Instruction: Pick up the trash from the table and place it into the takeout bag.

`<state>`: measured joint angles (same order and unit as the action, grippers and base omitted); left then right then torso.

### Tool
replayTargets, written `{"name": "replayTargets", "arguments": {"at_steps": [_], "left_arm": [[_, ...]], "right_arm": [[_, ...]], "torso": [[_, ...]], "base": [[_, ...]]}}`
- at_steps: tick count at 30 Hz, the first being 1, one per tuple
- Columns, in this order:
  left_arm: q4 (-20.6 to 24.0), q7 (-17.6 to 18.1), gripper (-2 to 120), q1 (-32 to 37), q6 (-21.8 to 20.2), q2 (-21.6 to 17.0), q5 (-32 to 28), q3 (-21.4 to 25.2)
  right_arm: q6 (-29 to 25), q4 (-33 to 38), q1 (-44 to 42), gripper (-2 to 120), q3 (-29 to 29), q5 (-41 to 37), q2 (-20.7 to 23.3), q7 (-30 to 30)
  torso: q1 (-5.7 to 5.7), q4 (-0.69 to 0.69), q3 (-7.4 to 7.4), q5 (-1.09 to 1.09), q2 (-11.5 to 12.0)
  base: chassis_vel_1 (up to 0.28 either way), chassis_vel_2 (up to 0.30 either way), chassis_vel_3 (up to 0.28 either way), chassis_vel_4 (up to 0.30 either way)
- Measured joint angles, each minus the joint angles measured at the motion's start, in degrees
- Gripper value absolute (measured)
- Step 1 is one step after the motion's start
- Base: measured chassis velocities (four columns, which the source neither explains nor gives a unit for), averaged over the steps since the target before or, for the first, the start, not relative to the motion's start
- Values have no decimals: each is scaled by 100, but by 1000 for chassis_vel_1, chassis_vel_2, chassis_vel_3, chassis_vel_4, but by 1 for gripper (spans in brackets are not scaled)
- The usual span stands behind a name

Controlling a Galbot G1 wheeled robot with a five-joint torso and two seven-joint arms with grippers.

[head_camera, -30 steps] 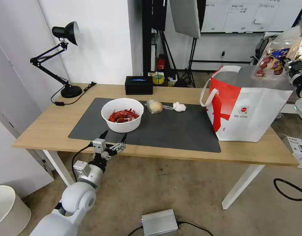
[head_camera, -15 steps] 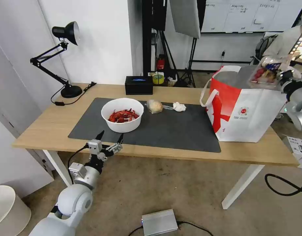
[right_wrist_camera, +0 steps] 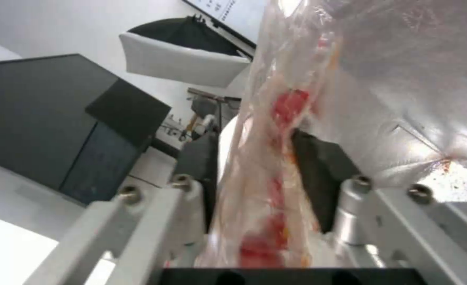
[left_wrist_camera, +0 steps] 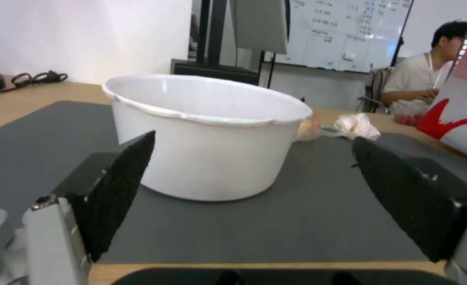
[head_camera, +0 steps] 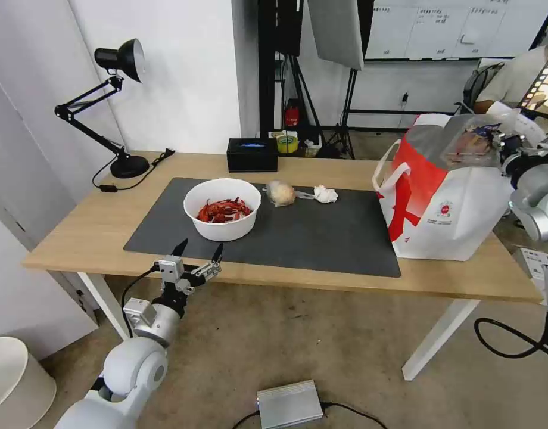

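Observation:
My right gripper [head_camera: 495, 146] is opening around the clear clamshell box [head_camera: 467, 143] with red bits, down in the open mouth of the white and red takeout bag [head_camera: 447, 202]. In the right wrist view the box [right_wrist_camera: 267, 190] sits between the right gripper's pads, with the foil lining [right_wrist_camera: 402, 71] beside it. My left gripper [head_camera: 198, 253] hangs open at the table's front edge, just short of the white bowl [head_camera: 222, 208] of crayfish shells. The bowl [left_wrist_camera: 207, 134] stands ahead of the left gripper's black pads [left_wrist_camera: 117, 190]. A yellowish plastic wad [head_camera: 281, 193] and a white tissue [head_camera: 325, 193] lie on the grey mat [head_camera: 310, 238].
A black desk lamp [head_camera: 116, 107] and its cable stand at the table's far left. A small black box [head_camera: 252, 155] sits at the back edge. The table [head_camera: 77, 232] has bare wood around the mat. A silver box [head_camera: 289, 404] and cables lie on the floor.
The right gripper has lowered the clamshell box from above the bag into its mouth, and the bag's top has shifted a little. The left gripper has moved slightly to the left.

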<state>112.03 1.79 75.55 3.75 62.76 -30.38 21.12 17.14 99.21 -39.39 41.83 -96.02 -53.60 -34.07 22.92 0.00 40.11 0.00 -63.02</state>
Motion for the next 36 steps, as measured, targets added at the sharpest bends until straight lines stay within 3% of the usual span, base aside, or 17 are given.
{"name": "replayTargets", "arguments": {"at_steps": [1,4,5,12,18,28,36], "left_arm": [[0,0,100,0,0,0,0,0],[0,0,100,-15,0,9,4,-18],[0,0,100,-15,0,9,4,-18],[-1,-1,100,-29,0,7,4,-15],[-1,-1,100,-19,0,7,3,-18],[30,0,100,9,-2,18,1,-15],[141,-9,100,194,-2,25,28,118]], "right_arm": [[0,0,0,34,0,0,0,0],[6,40,-16,52,12,-22,25,5],[6,40,-16,52,12,-22,25,5],[14,187,-30,82,19,-96,59,-12],[21,300,-124,99,28,-80,89,86],[101,835,-669,100,32,405,201,945],[-264,1291,-1127,98,-36,1558,334,2566]], "torso": [[0,0,0,0,0],[0,0,0,0,0],[0,0,0,0,0],[0,0,0,0,0],[0,0,0,0,0],[0,0,0,0,0],[0,0,0,0,0]], "base": [[0,0,0,0],[0,0,0,0],[0,0,0,0],[0,0,0,0],[0,0,0,0],[0,0,0,0],[0,0,0,0]]}}
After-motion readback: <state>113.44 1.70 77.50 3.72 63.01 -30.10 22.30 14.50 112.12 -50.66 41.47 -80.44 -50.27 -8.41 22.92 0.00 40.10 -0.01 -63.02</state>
